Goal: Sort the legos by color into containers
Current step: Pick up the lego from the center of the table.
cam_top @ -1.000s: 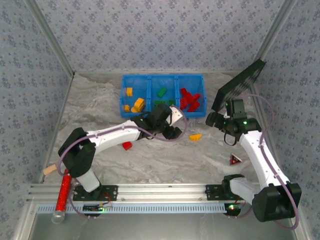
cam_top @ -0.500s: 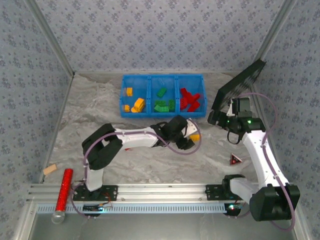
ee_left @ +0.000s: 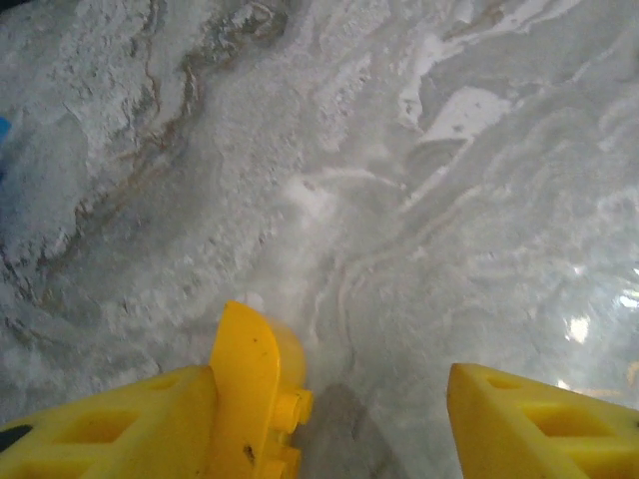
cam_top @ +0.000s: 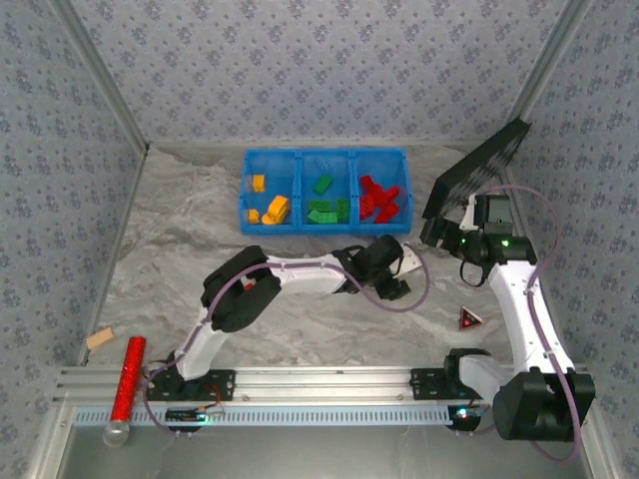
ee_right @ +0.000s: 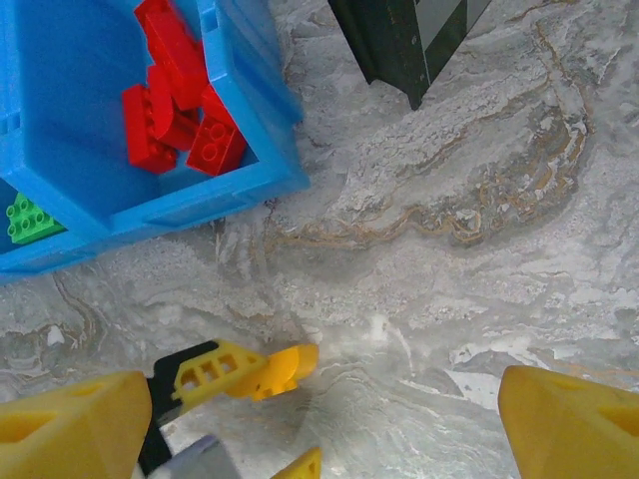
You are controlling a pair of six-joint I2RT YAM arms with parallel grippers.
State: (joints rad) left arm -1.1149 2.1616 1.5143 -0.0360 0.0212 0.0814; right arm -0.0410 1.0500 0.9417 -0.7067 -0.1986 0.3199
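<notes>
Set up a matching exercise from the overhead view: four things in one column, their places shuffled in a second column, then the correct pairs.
Things
1. red legos
2. green legos
3. black panel
4. red glittery tube

Places
A. middle compartment of the blue tray
B. propped up tilted, to the right of the tray
C. lying at the near left corner
D. right compartment of the tray

Pairs: 1-D, 2-A, 3-B, 4-C
</notes>
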